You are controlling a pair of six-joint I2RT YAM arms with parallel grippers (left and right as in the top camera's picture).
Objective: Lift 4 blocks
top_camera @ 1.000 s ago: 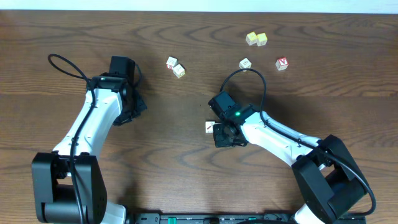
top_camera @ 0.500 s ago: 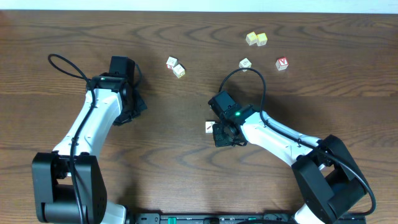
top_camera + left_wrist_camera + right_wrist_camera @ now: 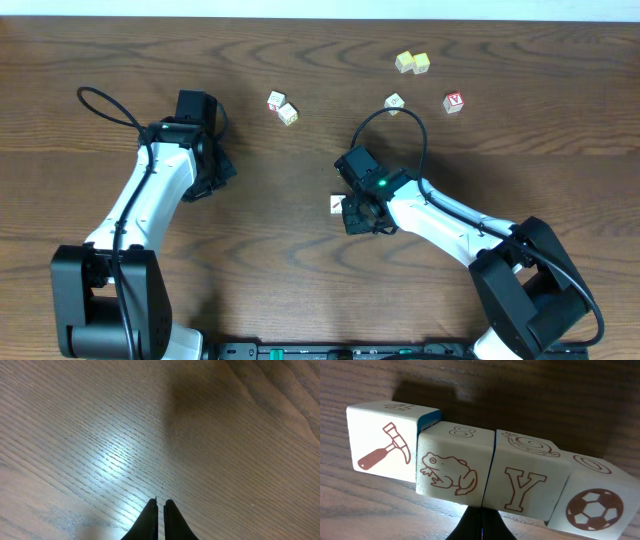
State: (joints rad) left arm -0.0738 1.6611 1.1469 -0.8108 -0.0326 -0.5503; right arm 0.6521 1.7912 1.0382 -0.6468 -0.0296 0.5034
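— Right gripper (image 3: 482, 527) is pinched shut on nothing. Its tips are parked just on the near side of the row, about at the seam between the frog block (image 3: 447, 472) and the Y block (image 3: 525, 487). Can't tell if it actually touches them.

— ok, so where are the four blocks (image 3: 485, 467) exactly?

— Mid-table, tucked under that arm's wrist. They sit side by side on the table (image 3: 100, 435): hammer block (image 3: 382, 445), frog, Y, ball block (image 3: 592, 507). From above, only one of them peeks out to the left of the gripper.

— so nothing's lifted yet?

— Nope, all four look to be resting on the wood. I'd call this the lining-up stage. The hammer block sits a bit out of line, with some blue side showing, and the ball block is turned slightly. My guess is the next move means opening those jaws or squeezing the row end to end, and the crooked ends could make it buckle.

— and the other arm?

— Left gripper (image 3: 159, 508) is closed too and empty, over bare table well off to the left. It'd have to come across, with nothing between.

— clutter?

— Farther back there's a pair of cubes (image 3: 282, 107) left of centre, then a lone whitish cube (image 3: 394, 102) and a red-letter cube (image 3: 454, 102). Two yellowish cubes (image 3: 412, 63) sit farthest out. All are well apart from the row and not in the way.
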